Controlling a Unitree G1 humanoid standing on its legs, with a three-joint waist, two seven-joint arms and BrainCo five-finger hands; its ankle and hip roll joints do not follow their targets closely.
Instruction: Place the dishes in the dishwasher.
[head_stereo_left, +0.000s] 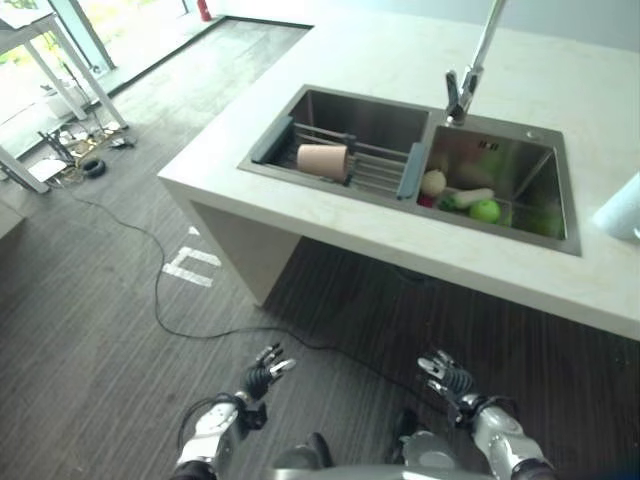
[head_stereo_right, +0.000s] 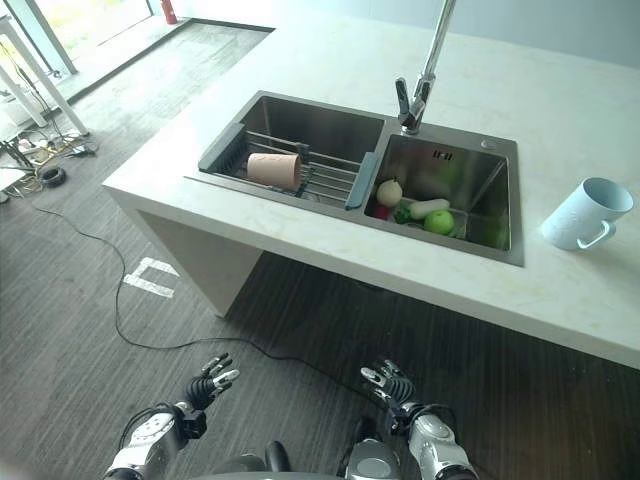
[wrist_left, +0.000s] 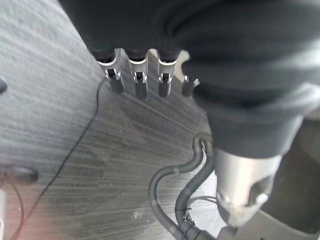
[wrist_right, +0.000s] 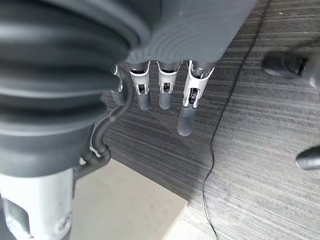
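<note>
A smooth, pale pink cup lies on its side on a wire drying rack with grey end pieces, which spans the left basin of a brushed-steel double sink. In the right basin sit rounded produce: a pale onion-like bulb, a green apple and a long pale vegetable. A tall chrome faucet rises behind the divider. To the right of the sink, a light blue glazed mug stands upright on the cream, stone-like countertop, handle toward the counter's near edge.

Both hands hang low over the dark, ribbed carpet floor, well apart from the counter. The left hand and the right hand hold nothing; each wrist view shows their fingers straight and slightly spread. A white taped mark lies on the floor by the counter's base, and a thin black cord trails across it.
</note>
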